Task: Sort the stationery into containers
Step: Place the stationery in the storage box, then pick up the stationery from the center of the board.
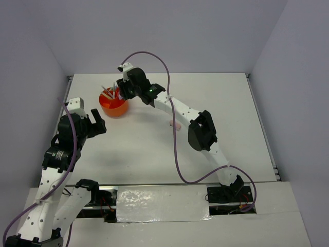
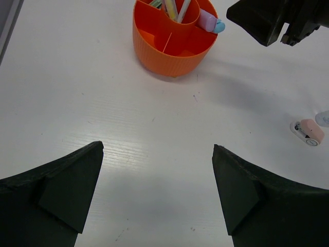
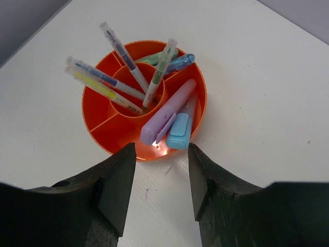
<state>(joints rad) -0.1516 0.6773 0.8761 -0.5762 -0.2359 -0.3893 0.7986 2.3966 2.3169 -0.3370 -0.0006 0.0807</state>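
The round orange organizer stands at the back left of the table. In the right wrist view its rim encloses several thin pens in the central ring, green and blue markers at the far side, and a purple marker beside a pale grey-blue marker with a light-blue cap in the near compartment. My right gripper is open and empty just above the organizer's near rim. My left gripper is open and empty over bare table, short of the organizer. A pink eraser lies on the table to its right.
A tiny clear item shows at the right edge of the left wrist view, beside the eraser. The right arm's purple cable hangs across the table's middle. White walls bound the table at the back and sides.
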